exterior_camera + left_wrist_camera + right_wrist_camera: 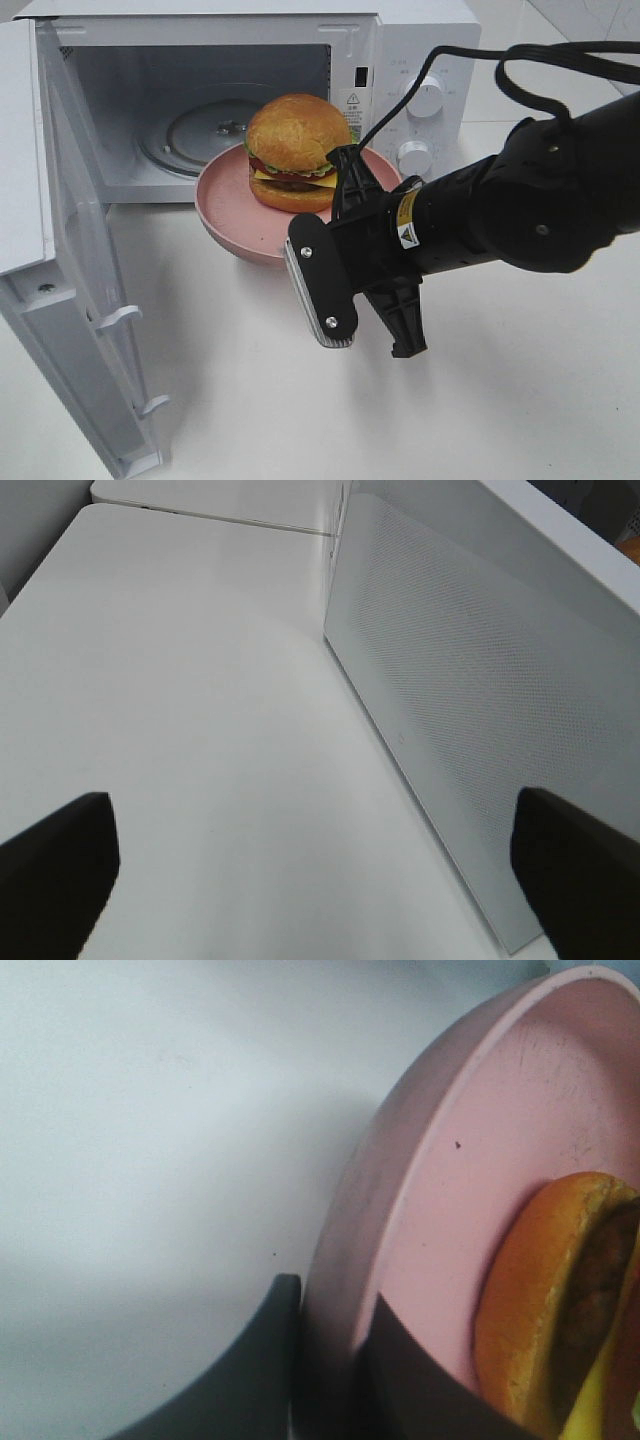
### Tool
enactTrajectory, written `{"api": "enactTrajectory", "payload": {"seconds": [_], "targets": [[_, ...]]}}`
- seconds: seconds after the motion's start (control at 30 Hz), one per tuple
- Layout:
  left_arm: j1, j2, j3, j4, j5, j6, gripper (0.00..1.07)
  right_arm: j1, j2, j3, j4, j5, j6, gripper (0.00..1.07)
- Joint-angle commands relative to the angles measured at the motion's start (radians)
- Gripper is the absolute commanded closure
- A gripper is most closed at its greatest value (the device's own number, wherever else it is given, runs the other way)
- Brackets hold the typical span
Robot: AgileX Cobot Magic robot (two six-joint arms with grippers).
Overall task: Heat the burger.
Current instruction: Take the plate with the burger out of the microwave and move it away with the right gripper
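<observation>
Burger [292,152], glossy bun with lettuce, tomato and cheese, sits upright.

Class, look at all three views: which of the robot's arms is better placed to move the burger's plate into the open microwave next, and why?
The right. Its gripper is already shut on the pink plate rim, burger aboard, before the open microwave. The left gripper hangs open beside the door, holding nothing.

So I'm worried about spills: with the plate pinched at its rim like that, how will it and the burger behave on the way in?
The plate looks rigid, so the right gripper probably won't bend it. Held at one edge, it may sag. The tall burger could slide or topple.
</observation>
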Motion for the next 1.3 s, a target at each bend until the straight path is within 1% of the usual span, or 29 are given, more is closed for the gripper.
{"api": "enactTrajectory", "payload": {"seconds": [0.03, 0.17, 0.23, 0.27, 0.3, 0.33, 0.4, 0.5, 0.57, 0.7, 0.77, 0.87, 0.93, 1.1, 1.17, 1.3], "targets": [[0.005, -0.004, 0.003, 0.001, -0.001, 0.001, 0.07, -0.002, -0.093, 0.045, -0.017, -0.076, -0.005, 1.07], [0.005, -0.004, 0.003, 0.001, -0.001, 0.001, 0.07, -0.002, -0.149, 0.08, -0.018, -0.076, -0.004, 1.07], [0.005, -0.004, 0.003, 0.001, -0.001, 0.001, 0.07, -0.002, -0.204, 0.129, -0.018, -0.075, 0.003, 1.07], [0.005, -0.004, 0.003, 0.001, -0.001, 0.001, 0.07, -0.002, -0.204, 0.129, -0.018, -0.075, 0.003, 1.07], [0.005, -0.004, 0.003, 0.001, -0.001, 0.001, 0.07, -0.002, -0.243, 0.161, -0.018, -0.07, 0.003, 1.07], [0.005, -0.004, 0.003, 0.001, -0.001, 0.001, 0.07, -0.002, -0.243, 0.161, -0.018, -0.07, 0.003, 1.07], [0.005, -0.004, 0.003, 0.001, -0.001, 0.001, 0.07, -0.002, -0.309, 0.215, -0.018, -0.045, 0.003, 1.07], [0.005, -0.004, 0.003, 0.001, -0.001, 0.001, 0.07, -0.002, -0.323, 0.224, -0.018, -0.038, 0.003, 1.07], [0.005, -0.004, 0.003, 0.001, -0.001, 0.001, 0.07, -0.002, -0.384, 0.261, -0.018, -0.008, 0.003, 1.07], [0.005, -0.004, 0.003, 0.001, -0.001, 0.001, 0.07, -0.002, -0.429, 0.282, -0.018, 0.024, 0.01, 1.07], [0.005, -0.004, 0.003, 0.001, -0.001, 0.001, 0.07, -0.002, -0.466, 0.309, -0.018, 0.063, 0.012, 1.07], [0.005, -0.004, 0.003, 0.001, -0.001, 0.001, 0.07, -0.002, -0.48, 0.317, -0.018, 0.075, 0.012, 1.07], [0.005, -0.004, 0.003, 0.001, -0.001, 0.001, 0.07, -0.002, -0.538, 0.344, -0.018, 0.116, 0.021, 1.07], [0.005, -0.004, 0.003, 0.001, -0.001, 0.001, 0.07, -0.002, -0.578, 0.358, -0.018, 0.164, 0.028, 1.07], [0.005, -0.004, 0.003, 0.001, -0.001, 0.001, 0.07, -0.002, -0.634, 0.377, -0.052, 0.216, 0.067, 1.07], [0.005, -0.004, 0.003, 0.001, -0.001, 0.001, 0.07, -0.002, -0.675, 0.385, -0.078, 0.263, 0.128, 1.07]]}}
